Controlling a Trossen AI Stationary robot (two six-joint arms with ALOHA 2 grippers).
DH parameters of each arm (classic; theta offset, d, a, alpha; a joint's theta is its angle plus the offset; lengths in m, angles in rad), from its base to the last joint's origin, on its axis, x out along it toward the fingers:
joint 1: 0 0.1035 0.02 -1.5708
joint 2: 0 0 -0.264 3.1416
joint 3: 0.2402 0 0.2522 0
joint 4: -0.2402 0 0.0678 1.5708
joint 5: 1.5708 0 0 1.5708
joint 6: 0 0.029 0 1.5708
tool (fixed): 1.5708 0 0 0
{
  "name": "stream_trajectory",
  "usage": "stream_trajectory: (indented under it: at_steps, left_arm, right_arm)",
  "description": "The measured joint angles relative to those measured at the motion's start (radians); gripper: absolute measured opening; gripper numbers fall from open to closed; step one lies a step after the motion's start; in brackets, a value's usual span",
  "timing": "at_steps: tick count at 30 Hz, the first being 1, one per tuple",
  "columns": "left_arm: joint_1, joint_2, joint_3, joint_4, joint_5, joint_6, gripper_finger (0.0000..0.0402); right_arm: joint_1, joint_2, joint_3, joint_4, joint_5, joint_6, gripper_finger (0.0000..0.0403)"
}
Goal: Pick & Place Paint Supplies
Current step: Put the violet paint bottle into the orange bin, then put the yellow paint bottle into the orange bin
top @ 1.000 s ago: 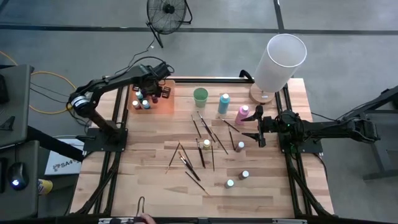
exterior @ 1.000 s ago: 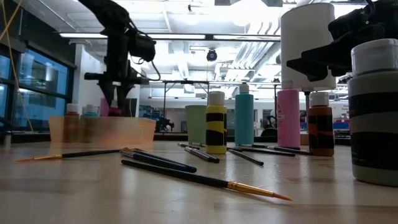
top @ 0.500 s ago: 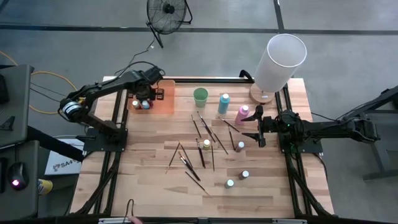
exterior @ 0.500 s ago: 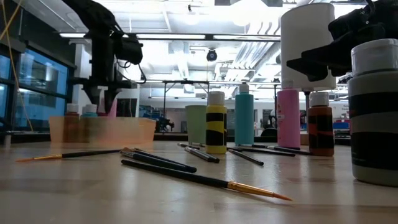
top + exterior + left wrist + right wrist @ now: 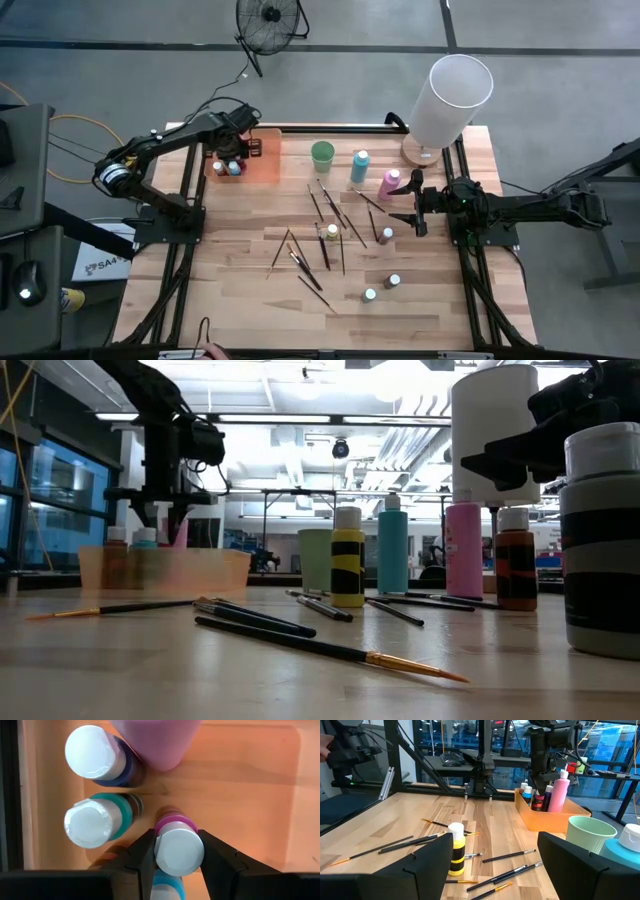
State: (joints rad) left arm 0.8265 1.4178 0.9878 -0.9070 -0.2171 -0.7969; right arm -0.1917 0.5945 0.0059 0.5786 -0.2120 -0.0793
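Your left end effector (image 5: 176, 851) sits over the orange tray (image 5: 262, 166) at the upper left of the high view, its fingers set on either side of the pale cap of a magenta bottle (image 5: 178, 846) that stands in the tray beside a teal bottle (image 5: 97, 817) and a dark blue bottle (image 5: 97, 755). Whether the fingers press that cap or only bracket it, you cannot tell.

Your right end effector (image 5: 418, 212) waits spread wide at the right of the tabletop (image 5: 240, 290), near the pink bottle (image 5: 389, 183).

Expect these small bottles to be light, rigid and smooth-sided, and probably easy to tip: take them around the cap or just under it, squarely.

The brushes (image 5: 309, 271) lie scattered across the middle; they are thin, stiff and flat on the wood, so pinch each across the handle near its middle.
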Motion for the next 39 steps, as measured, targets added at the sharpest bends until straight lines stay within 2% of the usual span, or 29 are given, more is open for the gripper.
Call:
stream_trajectory:
  at_steps: [13,24,29,33,39]
  left_arm:
    - [-0.002,-0.007,-0.003,-0.001,-0.004,0.012,0.014]
    - [-0.002,-0.081,-0.005,-0.016,-0.029,0.014,0.0269]
    - [-0.049,-0.127,0.032,-0.013,-0.036,0.03,0.0288]
    - [-0.122,-0.134,0.129,-0.029,-0.037,0.121,0.0289]
    - [-0.279,-0.115,0.257,0.034,0.023,0.45,0.029]
  right_arm:
    - [0.0,0.0,0.0,0.0,0.0,0.0,0.0286]
    - [0.0,0.0,0.0,0.0,0.0,0.0,0.0286]
    - [0.0,0.0,0.0,0.0,0.0,0.0,0.0286]
    - [0.0,0.0,0.0,0.0,0.0,0.0,0.0286]
    - [0.0,0.0,0.0,0.0,0.0,0.0,0.0286]
